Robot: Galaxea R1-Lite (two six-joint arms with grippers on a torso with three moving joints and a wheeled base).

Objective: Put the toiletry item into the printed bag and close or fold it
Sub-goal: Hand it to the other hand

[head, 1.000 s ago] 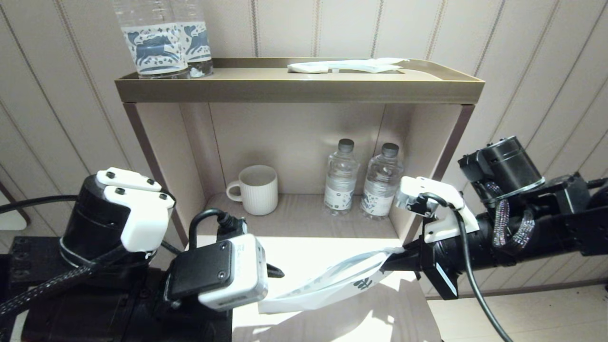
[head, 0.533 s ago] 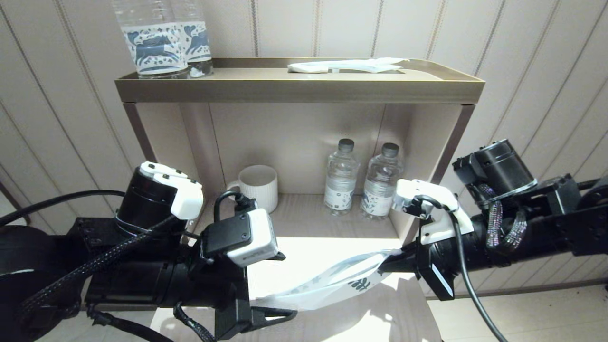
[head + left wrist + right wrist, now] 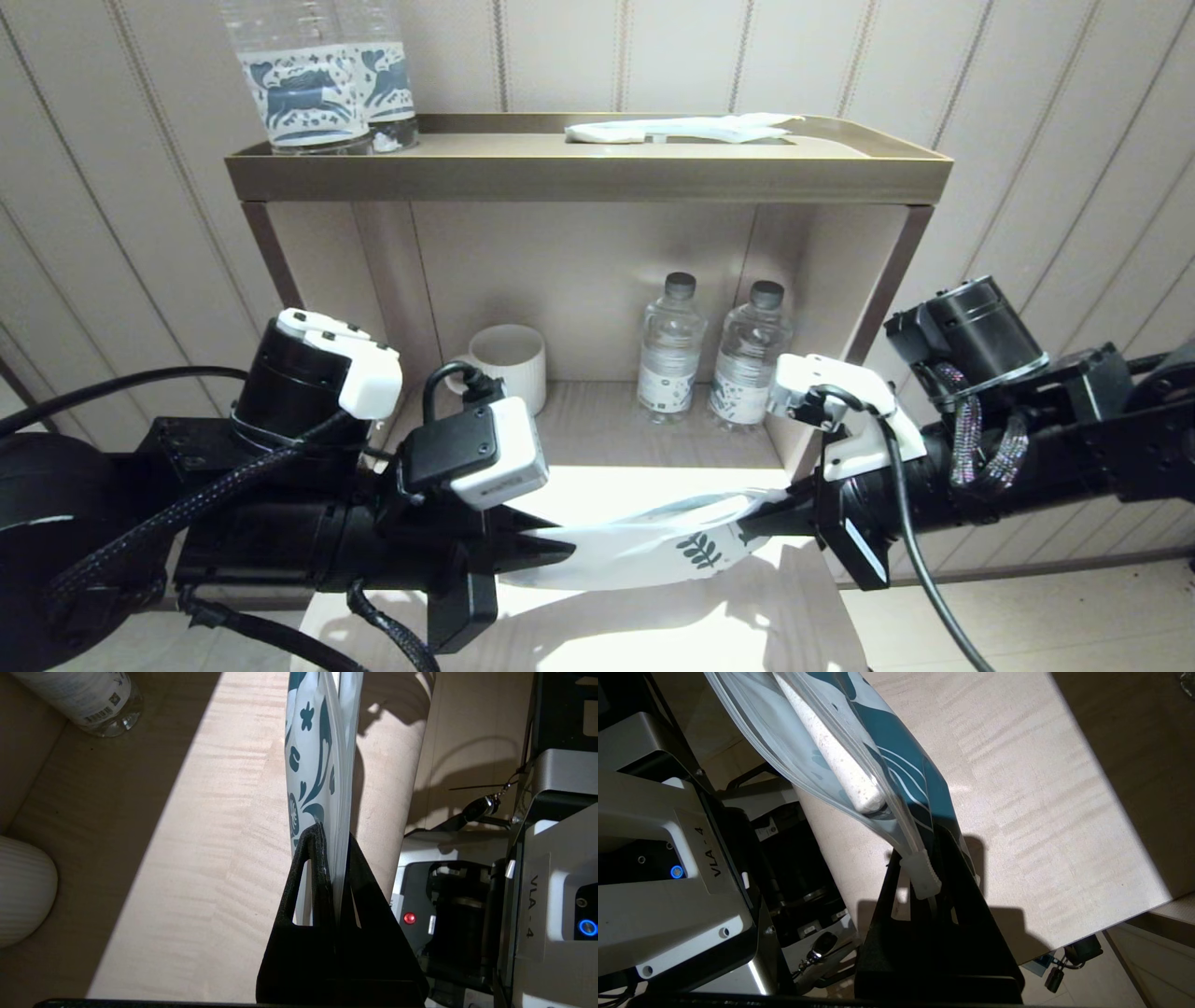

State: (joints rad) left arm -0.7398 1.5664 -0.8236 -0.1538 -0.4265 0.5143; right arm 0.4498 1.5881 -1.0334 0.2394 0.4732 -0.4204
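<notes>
The printed bag (image 3: 644,546), white with teal leaf motifs, hangs stretched above the tabletop between both grippers. My left gripper (image 3: 551,553) is shut on its left end; the black fingers pinch the bag's edge (image 3: 334,858) in the left wrist view. My right gripper (image 3: 761,518) is shut on the right end, beside the white zip slider (image 3: 922,877). A white stick-shaped toiletry item (image 3: 831,756) lies inside the bag (image 3: 878,751), seen through the clear side.
A wooden shelf unit (image 3: 588,173) stands behind the table (image 3: 672,625). Its lower bay holds a white ribbed mug (image 3: 506,369) and two water bottles (image 3: 714,350). On top are two printed-label bottles (image 3: 317,79) and a plain white packet (image 3: 681,129).
My left arm swung in from the lower left and closed on the bag's left end. The bag rose from sagging to stretched nearly level; the right gripper shifted only slightly.
</notes>
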